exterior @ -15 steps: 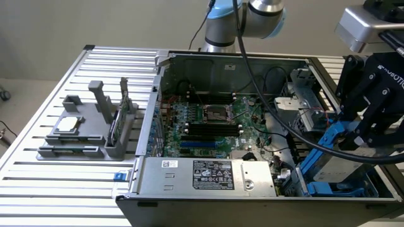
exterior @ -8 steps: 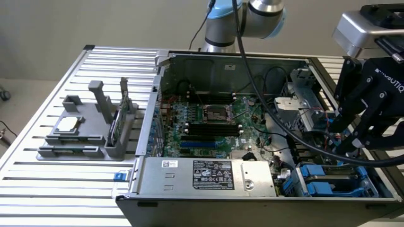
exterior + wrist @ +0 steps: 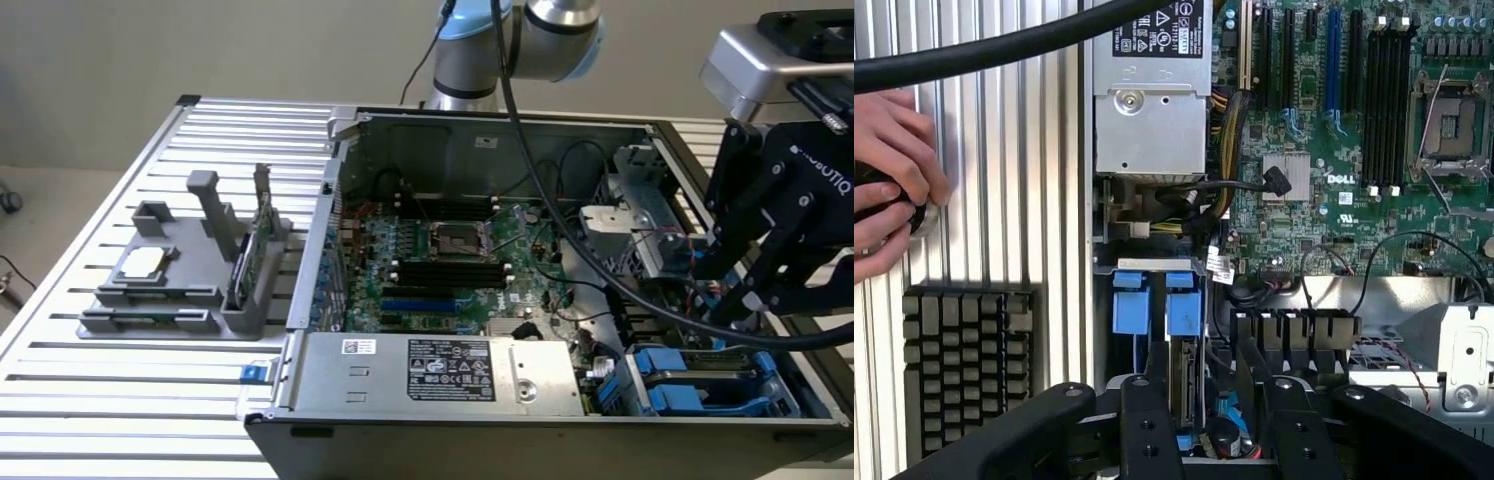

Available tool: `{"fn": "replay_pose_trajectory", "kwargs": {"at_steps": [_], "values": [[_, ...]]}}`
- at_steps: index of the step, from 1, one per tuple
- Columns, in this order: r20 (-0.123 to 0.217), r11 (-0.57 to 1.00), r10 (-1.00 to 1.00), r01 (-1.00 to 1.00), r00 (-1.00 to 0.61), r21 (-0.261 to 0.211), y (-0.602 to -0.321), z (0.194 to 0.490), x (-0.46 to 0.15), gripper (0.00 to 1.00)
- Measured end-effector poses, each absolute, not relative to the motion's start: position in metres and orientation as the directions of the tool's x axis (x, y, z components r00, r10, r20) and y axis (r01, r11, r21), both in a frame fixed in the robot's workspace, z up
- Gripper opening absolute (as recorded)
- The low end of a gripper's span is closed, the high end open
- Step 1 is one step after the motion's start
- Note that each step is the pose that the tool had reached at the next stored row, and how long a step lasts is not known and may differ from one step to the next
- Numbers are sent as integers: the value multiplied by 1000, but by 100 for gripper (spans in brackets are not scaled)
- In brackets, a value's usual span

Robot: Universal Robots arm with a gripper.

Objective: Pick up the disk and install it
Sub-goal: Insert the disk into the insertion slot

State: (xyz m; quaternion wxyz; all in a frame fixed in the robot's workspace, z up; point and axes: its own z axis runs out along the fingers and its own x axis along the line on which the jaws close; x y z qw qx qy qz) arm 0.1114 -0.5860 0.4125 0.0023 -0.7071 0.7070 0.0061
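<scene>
— Exterior view, from its left: what's there?
— You've a grey fixture (image 3: 174, 280) on the desk (image 3: 80, 400), then the open computer case (image 3: 467, 250), then your jaws over the drive bay (image 3: 707, 385).
— And the disk?
— Wrist view: the disk (image 3: 1180, 380) stands on edge in that bay, between your jaws, which sit apart, not clamping it.

An open computer case (image 3: 494, 135) lies on the counter (image 3: 147, 410), with a parts holder (image 3: 174, 295) beside it toward the exterior view's left edge. Inside, the power supply (image 3: 441, 370) lines the near wall and the motherboard (image 3: 454, 270) lies behind it. The disk (image 3: 674, 380) sits in the near corner on the exterior view's right, the pincer (image 3: 1201, 352) above it.
</scene>
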Motion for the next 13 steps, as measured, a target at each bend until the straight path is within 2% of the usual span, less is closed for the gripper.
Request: {"fn": "replay_pose_trajectory", "kwargs": {"at_steps": [9,11,12,13], "values": [[-12,-5,-1000,-1000,5,4,-579,412,112,40],[-12,-6,-1000,-1000,6,4,-577,412,113,38],[-12,-7,-1000,-1000,7,4,-576,412,114,32],[-12,-8,-1000,-1000,8,4,-575,412,114,32]]}}
